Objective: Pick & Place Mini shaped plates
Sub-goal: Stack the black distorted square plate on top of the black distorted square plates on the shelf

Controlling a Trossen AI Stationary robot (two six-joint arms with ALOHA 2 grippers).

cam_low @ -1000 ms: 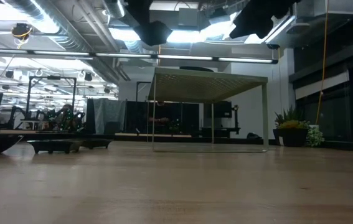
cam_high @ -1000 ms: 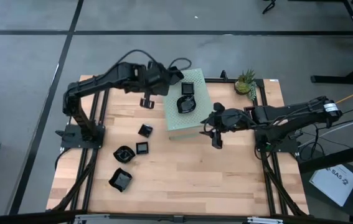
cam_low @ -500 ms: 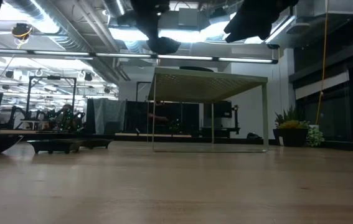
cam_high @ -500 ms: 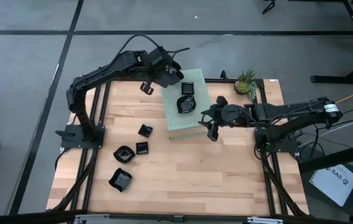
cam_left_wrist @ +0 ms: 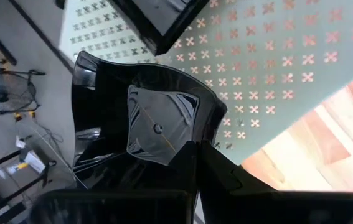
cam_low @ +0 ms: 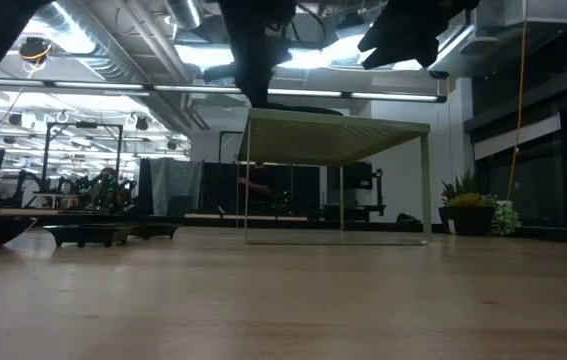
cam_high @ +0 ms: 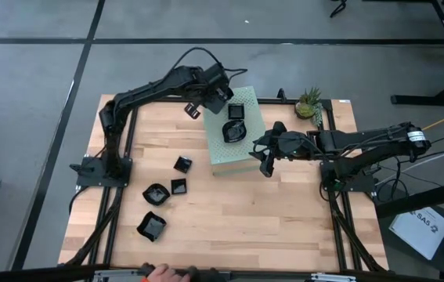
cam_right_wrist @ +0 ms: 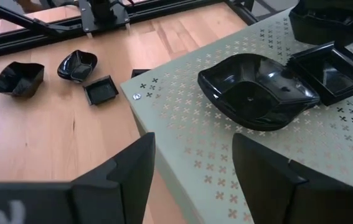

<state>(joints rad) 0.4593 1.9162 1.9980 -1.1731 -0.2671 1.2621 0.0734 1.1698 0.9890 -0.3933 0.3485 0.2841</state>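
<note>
2 plates (cam_high: 236, 125) crowd the green box (cam_high: 247, 153) top; its near end lies bare.

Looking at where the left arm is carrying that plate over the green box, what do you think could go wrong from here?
The left gripper holds a black plate near the edge of the green box; released there, it might slide off. It could also land on the two plates already on top. The open right gripper waits close by, so the arms might crowd.
</note>
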